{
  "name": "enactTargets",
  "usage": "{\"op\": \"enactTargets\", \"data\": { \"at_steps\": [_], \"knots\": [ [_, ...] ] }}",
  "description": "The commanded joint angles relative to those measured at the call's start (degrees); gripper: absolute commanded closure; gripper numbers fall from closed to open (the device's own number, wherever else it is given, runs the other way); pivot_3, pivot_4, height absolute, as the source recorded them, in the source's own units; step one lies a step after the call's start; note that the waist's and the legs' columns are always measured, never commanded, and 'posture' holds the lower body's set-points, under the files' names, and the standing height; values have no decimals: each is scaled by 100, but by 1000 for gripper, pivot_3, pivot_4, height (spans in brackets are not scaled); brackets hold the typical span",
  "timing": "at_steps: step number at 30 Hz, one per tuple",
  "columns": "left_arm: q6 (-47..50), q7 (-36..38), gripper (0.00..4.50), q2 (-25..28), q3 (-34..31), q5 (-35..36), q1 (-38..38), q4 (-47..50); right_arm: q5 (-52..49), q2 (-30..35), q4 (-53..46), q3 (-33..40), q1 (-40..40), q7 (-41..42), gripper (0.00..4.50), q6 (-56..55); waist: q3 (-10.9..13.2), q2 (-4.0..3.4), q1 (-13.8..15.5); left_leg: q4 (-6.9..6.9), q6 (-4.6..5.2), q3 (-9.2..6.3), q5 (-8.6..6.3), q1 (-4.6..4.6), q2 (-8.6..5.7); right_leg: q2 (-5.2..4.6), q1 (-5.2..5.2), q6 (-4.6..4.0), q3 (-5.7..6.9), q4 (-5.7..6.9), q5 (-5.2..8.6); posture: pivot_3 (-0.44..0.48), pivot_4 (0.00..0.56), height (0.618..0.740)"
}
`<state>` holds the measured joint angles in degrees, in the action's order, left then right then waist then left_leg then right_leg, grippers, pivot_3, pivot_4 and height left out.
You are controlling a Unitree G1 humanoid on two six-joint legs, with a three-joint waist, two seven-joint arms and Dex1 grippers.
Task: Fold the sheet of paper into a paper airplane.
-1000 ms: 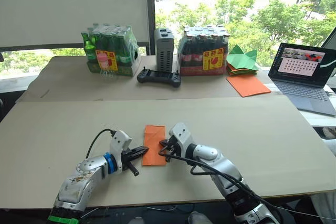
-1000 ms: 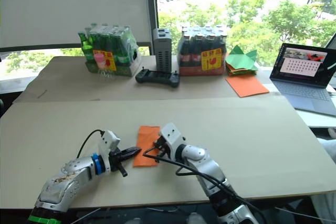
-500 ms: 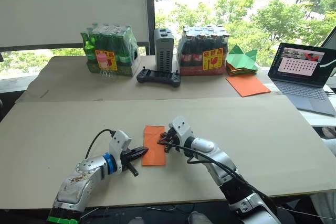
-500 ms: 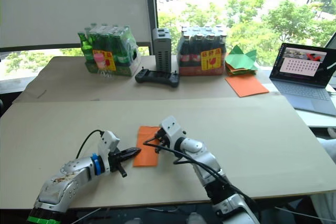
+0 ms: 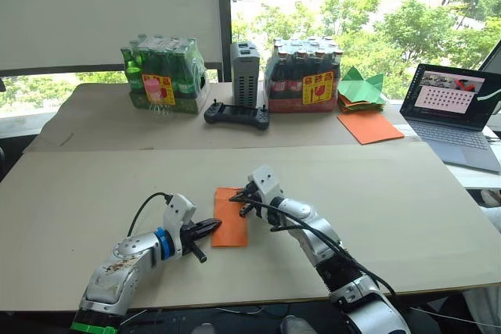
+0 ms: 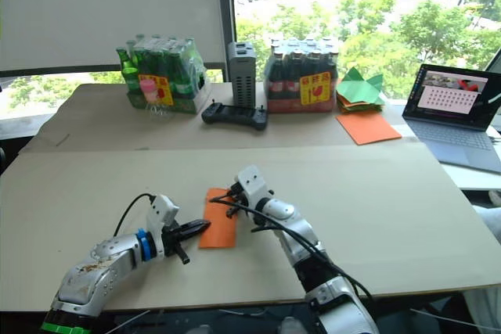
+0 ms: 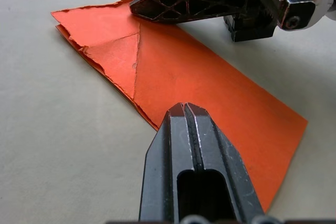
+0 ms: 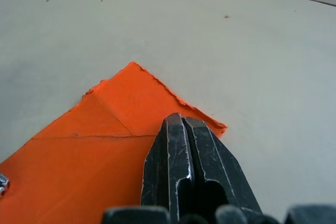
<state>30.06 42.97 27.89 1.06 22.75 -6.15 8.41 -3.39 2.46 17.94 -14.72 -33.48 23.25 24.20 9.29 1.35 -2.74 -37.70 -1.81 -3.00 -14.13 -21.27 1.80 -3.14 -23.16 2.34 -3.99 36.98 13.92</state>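
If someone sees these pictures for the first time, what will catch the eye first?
The folded orange sheet of paper lying near the front of the table, with the left gripper and the right gripper both shut and pressing on it. Behind, two packs of bottles stand by the window.

Orange sheet of paper — folded, flat

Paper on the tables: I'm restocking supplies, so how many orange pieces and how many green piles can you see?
Orange: 2, the folded sheet under the fingertips of both arms, and a flat sheet by the laptop.
Green: 1 stack of folded shapes; how many are in it cannot be told.
Total: 3
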Motion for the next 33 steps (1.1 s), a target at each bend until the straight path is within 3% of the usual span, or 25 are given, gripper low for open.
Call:
{"op": "enactTargets", "data": {
  "at_steps": [1, 7, 17, 33],
  "knots": [
    [47, -59, 4500, -2, 29, -33, 60, 60, 48, -16, 187, 188, -45, -163, 4471, 2, 0, 0, 0, 0, 0, 0, 0, 0, 0, 0, 0, 0, 0, -1, 0, 0, 150, 740],
    [67, -71, 4500, 1, 16, -9, 86, 94, 69, 43, 76, 131, 46, -54, 4471, 102, 1, -1, 1, 1, 0, 0, 0, -1, 0, 0, -1, 0, 0, -1, 0, 0, 150, 740],
    [73, -60, 4500, 30, 7, -13, 96, 101, 14, 464, -1037, -636, 729, 1072, 4471, 513, 0, -1, -3, 24, 0, 0, 0, 1, 2, 1, -1, 1, 1, -20, 1, 0, 150, 740],
    [86, -52, 4500, 48, -3, -13, 62, 93, 7, 793, -1594, -727, 1076, 1310, 4471, 912, 0, 0, 2, 41, 0, 2, 0, 8, 3, 1, -2, 1, 0, -27, 5, 0, 150, 740]
  ]
}}
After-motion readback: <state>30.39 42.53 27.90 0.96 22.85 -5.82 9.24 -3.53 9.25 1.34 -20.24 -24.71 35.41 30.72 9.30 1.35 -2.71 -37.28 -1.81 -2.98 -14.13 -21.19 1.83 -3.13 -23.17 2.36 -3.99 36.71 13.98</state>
